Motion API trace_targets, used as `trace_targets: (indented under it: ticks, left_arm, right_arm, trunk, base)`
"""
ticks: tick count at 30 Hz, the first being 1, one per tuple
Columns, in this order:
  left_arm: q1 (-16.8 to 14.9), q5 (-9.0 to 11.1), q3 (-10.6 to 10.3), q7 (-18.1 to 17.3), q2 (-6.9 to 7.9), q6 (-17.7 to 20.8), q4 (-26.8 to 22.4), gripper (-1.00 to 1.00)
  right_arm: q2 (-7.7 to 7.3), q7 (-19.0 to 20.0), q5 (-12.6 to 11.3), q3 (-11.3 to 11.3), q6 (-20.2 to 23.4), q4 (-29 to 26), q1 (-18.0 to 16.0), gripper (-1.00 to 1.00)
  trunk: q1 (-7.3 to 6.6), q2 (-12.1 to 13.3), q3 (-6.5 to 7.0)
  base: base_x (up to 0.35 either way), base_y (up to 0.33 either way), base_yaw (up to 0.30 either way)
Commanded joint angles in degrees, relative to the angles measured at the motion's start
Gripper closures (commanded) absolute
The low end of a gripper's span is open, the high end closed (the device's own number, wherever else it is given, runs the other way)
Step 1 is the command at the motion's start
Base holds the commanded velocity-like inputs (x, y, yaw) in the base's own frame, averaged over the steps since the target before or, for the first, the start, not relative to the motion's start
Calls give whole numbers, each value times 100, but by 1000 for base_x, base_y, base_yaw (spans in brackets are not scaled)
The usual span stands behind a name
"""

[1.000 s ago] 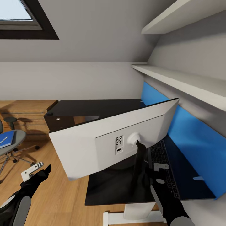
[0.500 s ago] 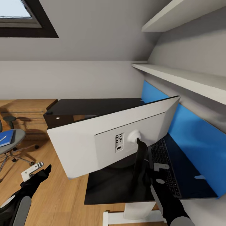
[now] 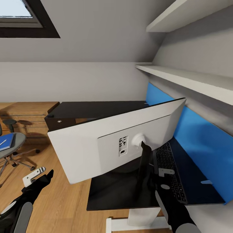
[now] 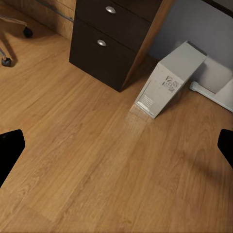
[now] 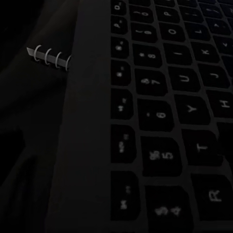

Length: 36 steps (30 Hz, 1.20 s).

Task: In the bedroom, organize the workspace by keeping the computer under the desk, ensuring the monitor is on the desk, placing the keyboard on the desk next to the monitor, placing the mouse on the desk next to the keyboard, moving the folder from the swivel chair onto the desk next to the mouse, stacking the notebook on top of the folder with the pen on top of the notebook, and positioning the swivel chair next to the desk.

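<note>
Monitor (image 3: 110,145) tilts on the desk (image 3: 97,111), grey back to us, its stand rising beside the keyboard (image 3: 170,170). Risk, I'd say: the right gripper (image 3: 165,178) sits low between stand and keys, and a careless swing could topple that screen. Whether its fingers are parted, I can't tell. Left gripper (image 3: 35,176) hangs over the floor, spread wide, holding nothing; computer (image 4: 170,80) stands under the desk.

attic bedroom: desk (image 3: 97,111), skylight (image 3: 19,16)
</note>
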Motion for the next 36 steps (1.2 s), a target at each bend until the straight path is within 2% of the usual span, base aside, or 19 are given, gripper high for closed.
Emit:
trace_targets:
  ticks: [1,18,31,36]
  left_arm:
    - [-4,61,-3,43,3,26,-8,-100]
    - [-5,61,-5,43,-9,26,9,-100]
    - [-5,52,-12,34,-106,26,18,-100]
    - [-4,44,-12,34,-117,19,18,-100]
  right_arm:
    - [5,-5,33,-10,43,-10,-2,-100]
    - [3,-5,33,-10,43,-10,-2,-100]
    - [-7,-11,33,-11,124,15,-5,-100]
    - [-19,-7,33,-18,264,340,-27,-100]
  trunk:
    - [0,-4,-6]
    - [0,-4,-6]
    - [0,-4,-6]
    - [0,-4,-6]
  base:
    - [0,0,0]
    - [0,0,0]
    - [0,0,0]
    - [0,0,0]
